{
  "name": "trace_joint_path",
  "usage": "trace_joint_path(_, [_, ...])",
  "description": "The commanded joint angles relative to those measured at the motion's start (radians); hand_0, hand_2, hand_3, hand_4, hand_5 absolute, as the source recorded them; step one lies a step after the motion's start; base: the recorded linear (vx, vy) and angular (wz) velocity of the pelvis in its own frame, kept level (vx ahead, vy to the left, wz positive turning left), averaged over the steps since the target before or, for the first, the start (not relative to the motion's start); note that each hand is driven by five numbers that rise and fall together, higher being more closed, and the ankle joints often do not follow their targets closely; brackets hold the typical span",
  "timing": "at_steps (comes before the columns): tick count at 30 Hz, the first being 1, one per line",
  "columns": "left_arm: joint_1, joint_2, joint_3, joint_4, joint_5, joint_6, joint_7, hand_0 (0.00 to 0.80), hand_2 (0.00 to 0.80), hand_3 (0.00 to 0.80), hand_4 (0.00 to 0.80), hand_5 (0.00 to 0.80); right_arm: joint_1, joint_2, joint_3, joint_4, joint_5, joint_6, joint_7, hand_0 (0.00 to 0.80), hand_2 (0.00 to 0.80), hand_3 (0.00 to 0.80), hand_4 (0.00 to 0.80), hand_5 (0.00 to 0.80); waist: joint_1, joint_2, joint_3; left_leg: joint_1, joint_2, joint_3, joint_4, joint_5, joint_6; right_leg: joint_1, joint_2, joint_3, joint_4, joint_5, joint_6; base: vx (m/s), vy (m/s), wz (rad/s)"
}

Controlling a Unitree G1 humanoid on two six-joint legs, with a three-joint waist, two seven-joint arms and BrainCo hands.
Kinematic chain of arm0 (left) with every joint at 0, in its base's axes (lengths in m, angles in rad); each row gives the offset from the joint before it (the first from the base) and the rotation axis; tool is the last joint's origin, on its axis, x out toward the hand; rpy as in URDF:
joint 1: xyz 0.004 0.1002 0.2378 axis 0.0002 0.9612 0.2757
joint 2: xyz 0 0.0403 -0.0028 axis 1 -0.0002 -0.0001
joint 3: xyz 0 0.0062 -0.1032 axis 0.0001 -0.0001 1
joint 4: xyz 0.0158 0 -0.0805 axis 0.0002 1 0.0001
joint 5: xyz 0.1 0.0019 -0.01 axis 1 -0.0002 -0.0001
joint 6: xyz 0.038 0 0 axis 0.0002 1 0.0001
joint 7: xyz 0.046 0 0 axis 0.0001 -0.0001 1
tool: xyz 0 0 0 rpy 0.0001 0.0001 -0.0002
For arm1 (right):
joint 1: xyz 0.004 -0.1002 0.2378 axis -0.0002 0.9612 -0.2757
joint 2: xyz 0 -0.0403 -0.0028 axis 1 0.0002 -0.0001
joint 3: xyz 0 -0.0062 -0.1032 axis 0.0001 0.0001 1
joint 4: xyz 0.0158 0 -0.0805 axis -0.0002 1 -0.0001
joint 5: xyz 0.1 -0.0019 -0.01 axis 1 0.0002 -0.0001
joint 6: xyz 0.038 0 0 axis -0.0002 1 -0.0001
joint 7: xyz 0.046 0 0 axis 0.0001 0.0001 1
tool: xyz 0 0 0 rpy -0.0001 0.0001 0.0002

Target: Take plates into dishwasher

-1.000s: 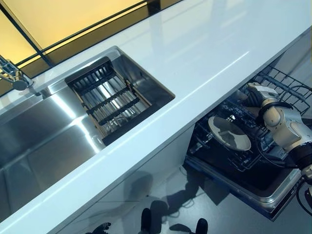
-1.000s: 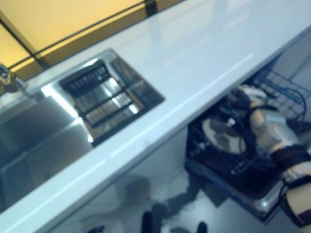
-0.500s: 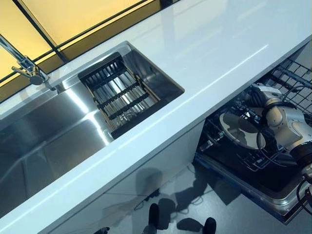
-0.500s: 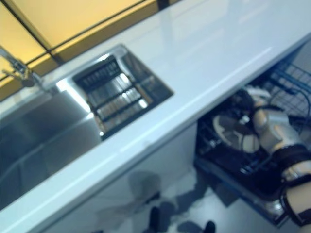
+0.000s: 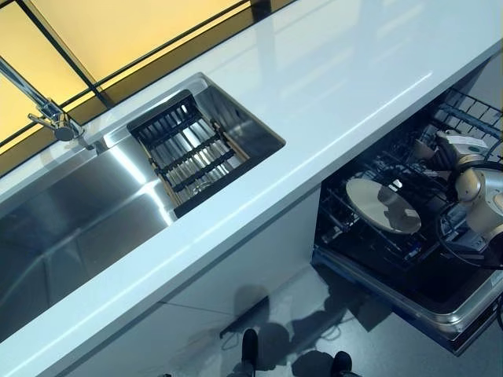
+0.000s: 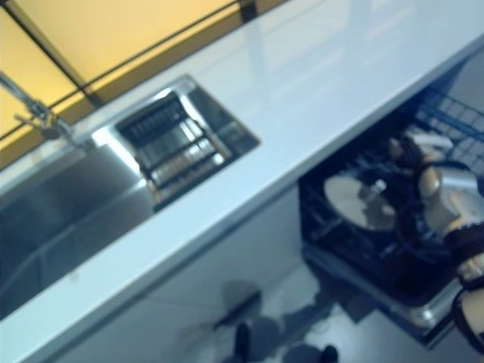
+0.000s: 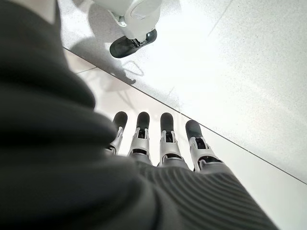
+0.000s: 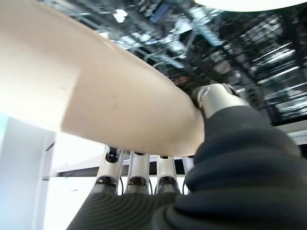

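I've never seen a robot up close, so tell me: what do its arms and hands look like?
The right arm is rounded silver-grey metal, built from ball-like segments. Each hand's palm and thumb base sit under a dark ribbed cover. From the left hand run slim silver fingers in a neat row, each ending in a dark rounded tip. The right hand shows the same silver fingers.

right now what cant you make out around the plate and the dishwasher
- Right robot hand fingertips: hidden behind the plate in the right wrist view, so the grip is unclear.
- Whether the plate sits in a rack slot: the dark dishwasher rack hides its lower edge in the left eye view.
- Dishwasher's right side: cut off by the picture edge.
- Left robot hand: shows only in its wrist view, over the floor.
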Motion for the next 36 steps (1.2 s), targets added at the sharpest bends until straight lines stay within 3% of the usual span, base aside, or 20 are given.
trace_joint_path(1, [0.072,0.034,0.007,-0.018,-0.051,-0.013,0.002,0.000,0.000,0.000,0.000,0.000,-0.092,-0.117,0.005,-0.006,-0.052,0.002,-0.045,0.800,0.800,0.800,0.800,0.800,-0.002,0.005,0.014,-0.074,0.006,0.016,0.002,0.034,0.028,0.038,0.064,-0.017,0.124,-0.155,-0.086,0.034,0.023,-0.03])
trace_joint_path(20, [0.071,0.033,-0.009,-0.042,-0.044,-0.009,-0.016,0.000,0.000,0.000,0.000,0.000,-0.095,-0.113,0.018,-0.018,-0.059,-0.058,-0.026,0.800,0.800,0.800,0.800,0.800,-0.004,0.009,0.028,-0.074,-0.005,0.015,0.010,0.033,0.035,0.029,0.057,-0.007,0.116,-0.138,-0.082,0.011,0.007,0.00])
trace_joint_path(36, [0.071,0.047,-0.007,-0.058,-0.056,-0.001,-0.010,0.000,0.000,0.000,0.000,0.000,-0.162,-0.086,0.067,-0.012,-0.064,-0.030,-0.026,0.800,0.800,0.800,0.800,0.800,0.020,0.005,0.040,-0.118,-0.008,0.006,0.023,0.037,0.041,-0.015,0.059,-0.011,0.136,-0.132,-0.080,-0.001,-0.007,0.00])
